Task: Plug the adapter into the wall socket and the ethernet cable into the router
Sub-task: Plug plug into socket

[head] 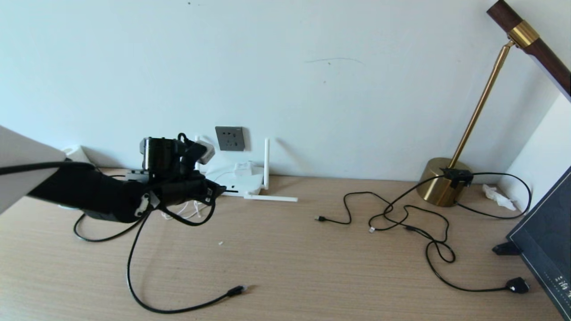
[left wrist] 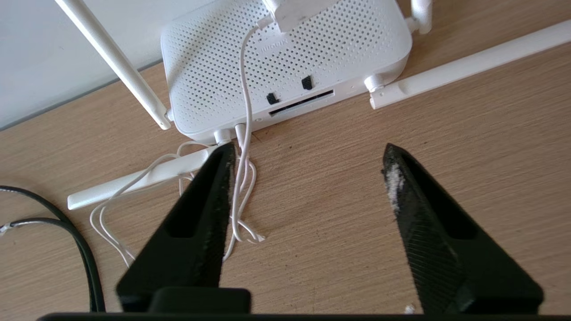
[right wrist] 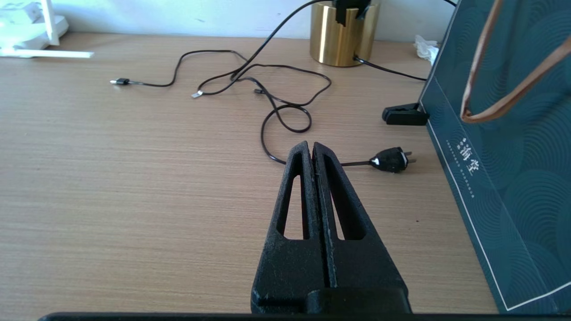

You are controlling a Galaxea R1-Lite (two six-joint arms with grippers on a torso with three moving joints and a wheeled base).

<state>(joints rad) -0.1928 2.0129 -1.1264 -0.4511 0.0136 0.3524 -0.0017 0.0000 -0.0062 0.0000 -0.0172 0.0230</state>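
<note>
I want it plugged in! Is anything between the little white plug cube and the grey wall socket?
Nothing visible. The small white cube-shaped adapter lies on the flat white router, just below the dark grey square wall socket, with only bare wall between. The upright white antenna stands off to the side.

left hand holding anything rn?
No. In the left wrist view the left hand is open and empty, fingers spread over bare desk in front of the router.
</note>
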